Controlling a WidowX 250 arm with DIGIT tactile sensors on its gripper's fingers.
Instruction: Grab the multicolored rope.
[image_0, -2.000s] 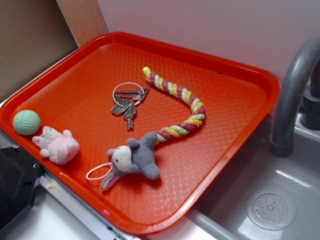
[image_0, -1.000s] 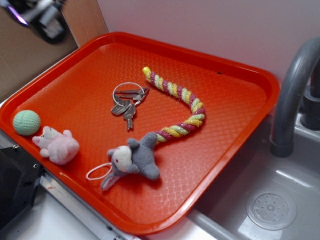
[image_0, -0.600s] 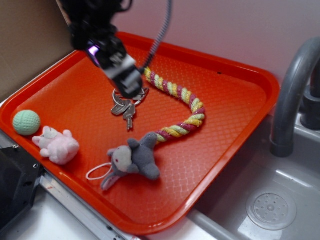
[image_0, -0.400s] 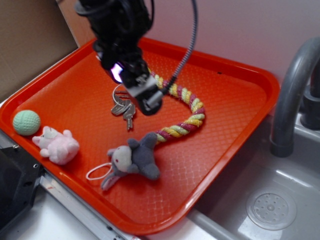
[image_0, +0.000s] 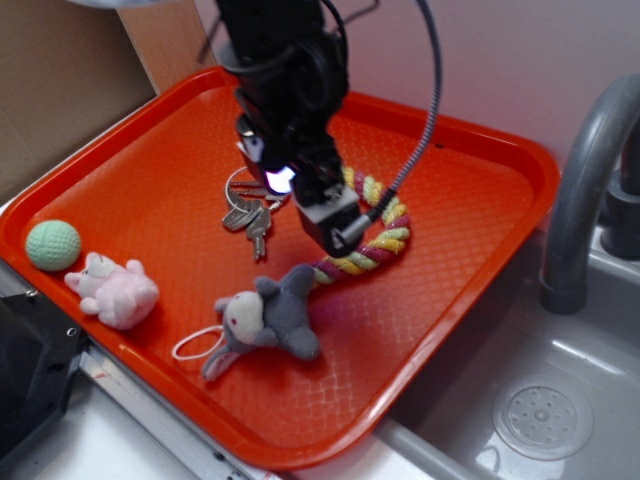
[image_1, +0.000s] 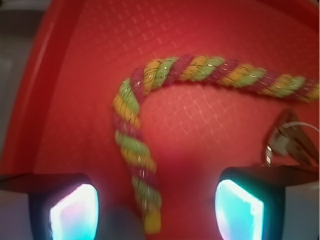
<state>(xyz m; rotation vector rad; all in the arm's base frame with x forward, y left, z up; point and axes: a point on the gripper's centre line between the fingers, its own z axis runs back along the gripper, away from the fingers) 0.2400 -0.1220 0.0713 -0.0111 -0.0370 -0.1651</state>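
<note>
Orange tray (image_0: 150, 190) with textured bottom sits on a pale surface (image_0: 90, 440), beside a grey sink (image_0: 530, 400) with a curved grey faucet (image_0: 585, 180) on its far side. Plain light wall (image_0: 480, 60) behind, brown cardboard (image_0: 50, 80) at the far left corner.

Multicolored rope (image_0: 385, 240) lies flat on the tray in a curve, yellow, green and magenta strands, one end touching the grey plush (image_0: 270, 315), the other end hidden behind the arm. Wrist view shows the rope (image_1: 135, 145) bending between the gripper fingers (image_1: 75, 210), its end at the bottom edge.

Gripper (image_0: 335, 225) hangs over the rope's bend, jaws spread wide, nothing held.

Keys on a ring (image_0: 250, 210) just beside the rope. Pink plush (image_0: 115, 290) and green ball (image_0: 52, 245) near the tray's left edge, well apart from the rope.
</note>
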